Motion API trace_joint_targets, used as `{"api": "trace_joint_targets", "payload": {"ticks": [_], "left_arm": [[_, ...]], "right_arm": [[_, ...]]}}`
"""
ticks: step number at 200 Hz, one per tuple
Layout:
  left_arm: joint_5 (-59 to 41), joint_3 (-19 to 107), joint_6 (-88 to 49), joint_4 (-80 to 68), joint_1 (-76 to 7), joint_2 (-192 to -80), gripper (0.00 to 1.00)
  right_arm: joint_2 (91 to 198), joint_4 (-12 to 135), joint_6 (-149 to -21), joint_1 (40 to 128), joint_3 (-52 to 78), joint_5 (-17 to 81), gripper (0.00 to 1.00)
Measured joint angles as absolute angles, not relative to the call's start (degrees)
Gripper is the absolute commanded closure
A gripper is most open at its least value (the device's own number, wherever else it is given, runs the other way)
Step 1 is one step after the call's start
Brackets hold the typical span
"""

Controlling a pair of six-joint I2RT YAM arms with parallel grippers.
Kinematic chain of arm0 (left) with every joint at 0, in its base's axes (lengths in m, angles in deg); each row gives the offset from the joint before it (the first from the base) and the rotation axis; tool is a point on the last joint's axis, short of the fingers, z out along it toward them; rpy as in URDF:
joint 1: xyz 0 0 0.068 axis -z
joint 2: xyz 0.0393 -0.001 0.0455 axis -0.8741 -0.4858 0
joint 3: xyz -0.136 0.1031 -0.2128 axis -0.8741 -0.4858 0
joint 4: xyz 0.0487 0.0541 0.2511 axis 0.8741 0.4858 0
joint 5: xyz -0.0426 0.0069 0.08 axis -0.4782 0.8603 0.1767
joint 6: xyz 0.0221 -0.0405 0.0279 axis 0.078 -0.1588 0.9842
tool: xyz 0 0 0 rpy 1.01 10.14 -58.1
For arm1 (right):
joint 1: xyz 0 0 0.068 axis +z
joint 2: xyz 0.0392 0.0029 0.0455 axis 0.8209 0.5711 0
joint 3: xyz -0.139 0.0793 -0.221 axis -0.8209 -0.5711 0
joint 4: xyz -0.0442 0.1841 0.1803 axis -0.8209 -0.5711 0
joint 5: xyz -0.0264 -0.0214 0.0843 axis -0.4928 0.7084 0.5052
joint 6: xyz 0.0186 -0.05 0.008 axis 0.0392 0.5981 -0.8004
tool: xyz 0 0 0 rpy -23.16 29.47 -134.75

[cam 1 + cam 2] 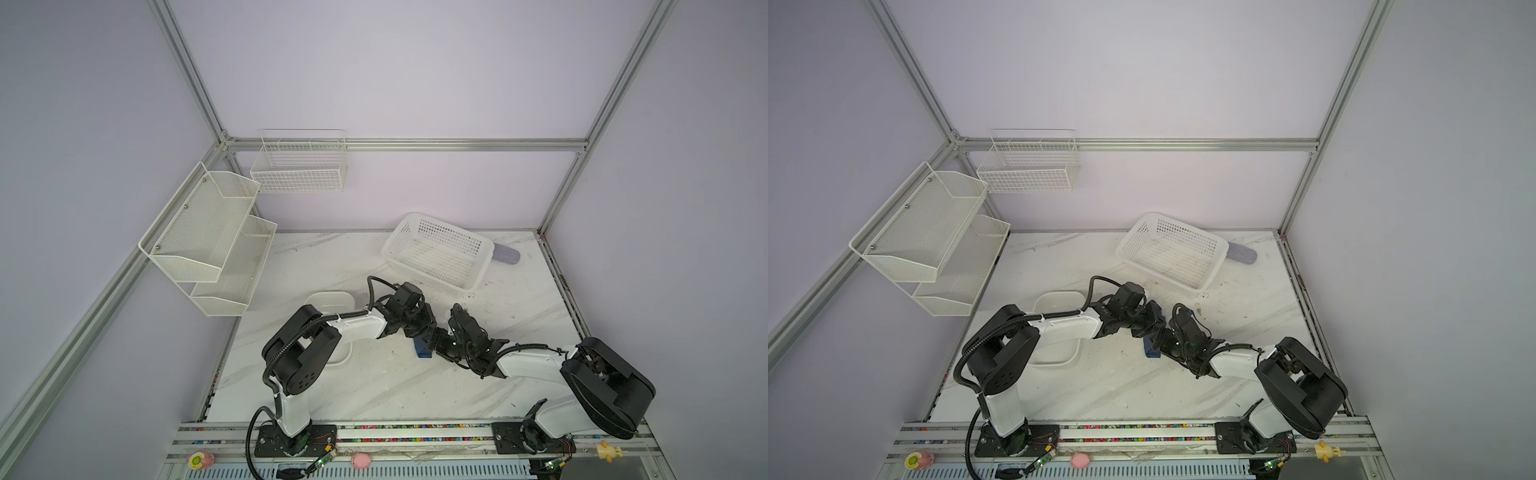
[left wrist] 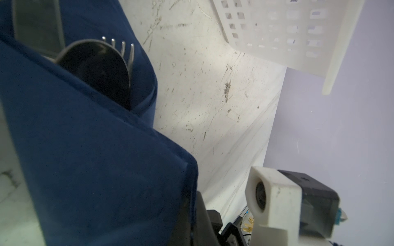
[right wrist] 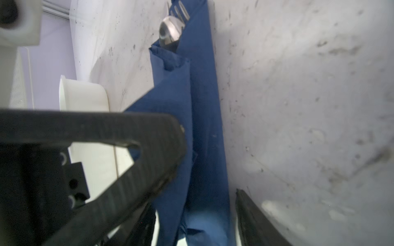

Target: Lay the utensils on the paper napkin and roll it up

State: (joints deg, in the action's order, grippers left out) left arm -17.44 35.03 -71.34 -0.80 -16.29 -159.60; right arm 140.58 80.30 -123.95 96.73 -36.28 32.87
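- Looking at the navy-blue square paper napkin (image 3: 204, 106), where is it?
- It lies on the white marble table (image 3: 298, 106), folded long and thin around the slim silver metal utensils (image 2: 100, 70). It runs right between the fingers (image 3: 149, 132) of the right gripper (image 3: 210, 164).
- Are those fingers squeezing it?
- No. They stand partly apart, one on each side. One black finger touches a raised blue fold. The other sits just beside the napkin's edge.
- And the left gripper (image 1: 432, 336)?
- Its fingers are shut tight. Blue paper fills the left side of its wrist view and partly hides them, so I cannot tell if they pinch the napkin. In both top views the two grippers meet tip to tip over the little blue bundle.
- What pokes out?
- Far past the right fingertips, at the open end, the round spoon (image 3: 170, 29) and the points of the fork (image 2: 122, 48) stick out. A darker flat knife (image 2: 38, 25) lies next to them inside the fold.
- Anything else near?
- A white oblong dish (image 3: 85, 93) sits on the outer side of the touching finger, apart from the napkin. A white plastic basket with holes (image 1: 436, 253) stands well beyond both grippers.
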Motion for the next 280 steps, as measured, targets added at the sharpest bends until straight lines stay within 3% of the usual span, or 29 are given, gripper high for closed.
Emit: {"api": "trace_joint_targets", "payload": {"ticks": [50, 132, 197, 280], "left_arm": [[-18.01, 35.03, -71.34, -0.80, -16.07, -159.60, 1.00], [-18.34, 35.03, -71.34, -0.67, -15.90, -159.60, 1.00], [-16.42, 37.11, -69.11, 4.60, -15.99, -159.40, 0.66], [-10.08, 39.42, -64.96, 13.04, -19.81, -153.34, 0.63]], "right_arm": [[140.76, 82.35, -124.54, 95.93, -38.18, 33.08, 0.63], [140.73, 83.93, -124.51, 95.27, -39.40, 33.87, 0.74], [140.73, 84.36, -123.90, 94.83, -39.95, 35.01, 0.79], [140.73, 84.36, -123.64, 94.02, -40.43, 36.25, 0.80]]}}
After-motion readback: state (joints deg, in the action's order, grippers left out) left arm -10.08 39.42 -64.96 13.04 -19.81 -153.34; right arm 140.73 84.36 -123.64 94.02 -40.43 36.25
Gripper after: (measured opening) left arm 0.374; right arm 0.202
